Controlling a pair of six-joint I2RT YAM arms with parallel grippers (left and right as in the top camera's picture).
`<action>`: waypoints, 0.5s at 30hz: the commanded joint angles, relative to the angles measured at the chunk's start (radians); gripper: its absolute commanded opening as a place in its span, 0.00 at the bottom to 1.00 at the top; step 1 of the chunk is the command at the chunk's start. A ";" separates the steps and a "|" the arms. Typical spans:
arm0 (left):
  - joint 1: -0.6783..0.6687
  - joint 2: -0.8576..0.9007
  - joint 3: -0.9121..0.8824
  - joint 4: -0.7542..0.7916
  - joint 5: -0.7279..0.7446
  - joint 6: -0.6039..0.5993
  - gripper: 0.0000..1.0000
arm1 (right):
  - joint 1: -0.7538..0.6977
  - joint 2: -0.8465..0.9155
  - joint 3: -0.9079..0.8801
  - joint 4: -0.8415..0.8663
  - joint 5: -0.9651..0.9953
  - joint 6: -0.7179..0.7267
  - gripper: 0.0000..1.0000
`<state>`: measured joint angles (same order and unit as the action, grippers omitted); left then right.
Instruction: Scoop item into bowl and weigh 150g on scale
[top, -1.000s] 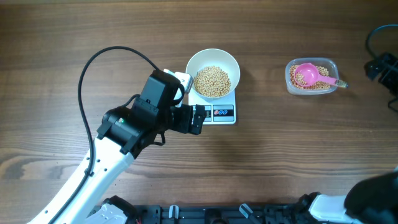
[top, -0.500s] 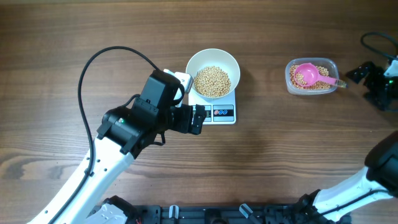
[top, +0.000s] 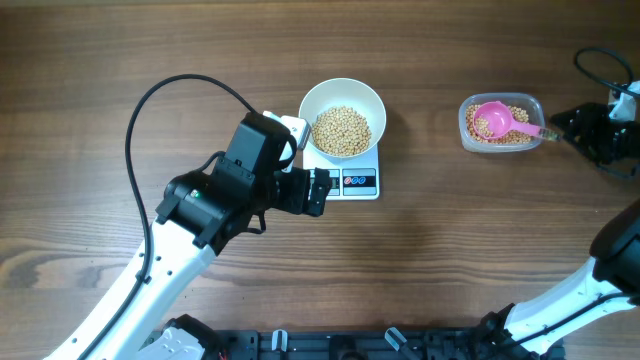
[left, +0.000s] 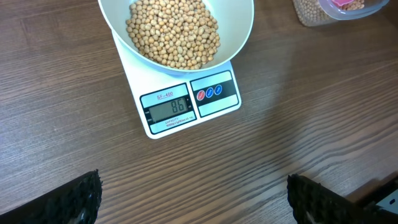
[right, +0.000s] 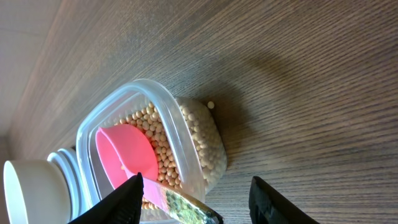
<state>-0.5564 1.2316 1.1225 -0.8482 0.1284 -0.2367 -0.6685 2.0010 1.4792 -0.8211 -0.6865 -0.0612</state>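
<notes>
The white bowl stands on the scale at mid-table and holds a heap of beans. The scale's display reads 86. My left gripper hovers just in front of the scale, wide open and empty, with bare wood between its fingers. At the right, a pink scoop lies in a clear tub of beans. My right gripper is at the scoop's handle tip. The handle lies between the parted jaws, close to the left finger.
One loose bean lies on the wood beside the tub. A black cable loops over the left arm. Another cable runs near the right edge. The table's front edge carries dark fixtures.
My right arm has come in from the right edge to the scoop's handle, and its jaws have narrowed around it. The left arm, bowl and scale have not moved.
</notes>
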 joint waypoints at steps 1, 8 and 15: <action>-0.005 -0.001 -0.004 0.000 -0.010 0.021 1.00 | 0.003 0.022 0.000 0.001 -0.029 -0.006 0.55; -0.005 -0.001 -0.004 0.000 -0.010 0.021 1.00 | 0.006 0.022 0.000 -0.005 -0.029 -0.012 0.55; -0.005 -0.001 -0.004 0.000 -0.010 0.021 1.00 | 0.034 0.023 -0.002 -0.013 -0.008 -0.017 0.52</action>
<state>-0.5564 1.2316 1.1225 -0.8486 0.1284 -0.2367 -0.6579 2.0014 1.4792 -0.8299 -0.6884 -0.0624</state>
